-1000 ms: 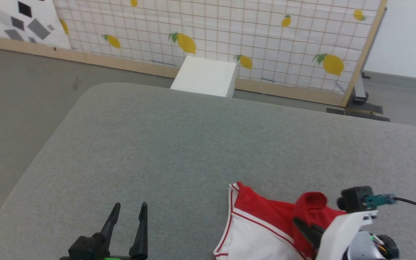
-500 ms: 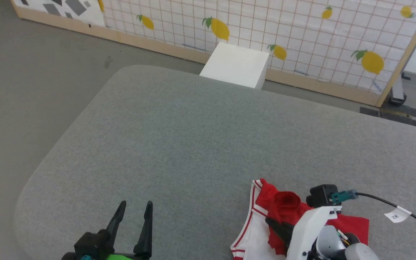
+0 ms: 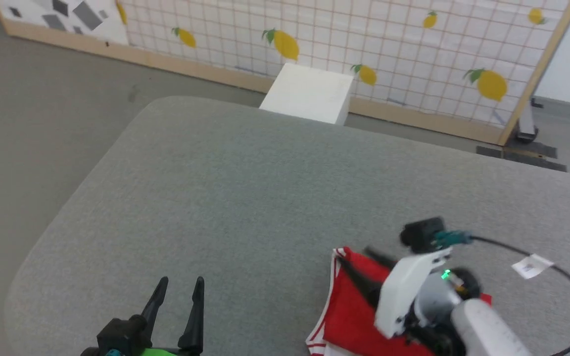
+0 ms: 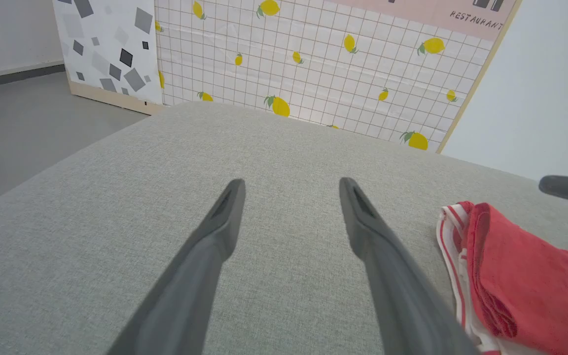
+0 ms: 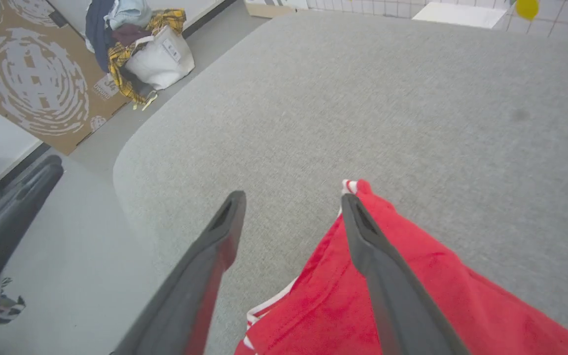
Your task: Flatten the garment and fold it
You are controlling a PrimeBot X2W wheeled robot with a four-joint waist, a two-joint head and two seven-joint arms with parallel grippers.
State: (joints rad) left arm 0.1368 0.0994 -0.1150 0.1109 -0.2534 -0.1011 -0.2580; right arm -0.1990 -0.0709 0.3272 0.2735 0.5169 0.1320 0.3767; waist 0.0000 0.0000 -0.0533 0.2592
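Red and white sports shirt lies on the biggest thing you can see, a wide grey cloth-covered table with round corners. Behind the table stands a tall white screen with a thin red grid and yellow lemons. A plain white box sits on the grey floor between the screen and the far edge of the table. The shirt is on the near right part of the table, close to the robot. It is folded in layers with the red side up, and its striped red and white trim runs along its left edge. Your right gripper is right over the shirt, but does not touch it. Its two dark fingers are spread wide apart and pinch nothing; one finger is over the red cloth and the other is over bare table. Your left gripper hangs over bare table, well apart from the shirt, on its left. Its fingers are spread wide too and hold nothing. A thin black cable curls out from the right wrist, and a small white tag hangs on it.
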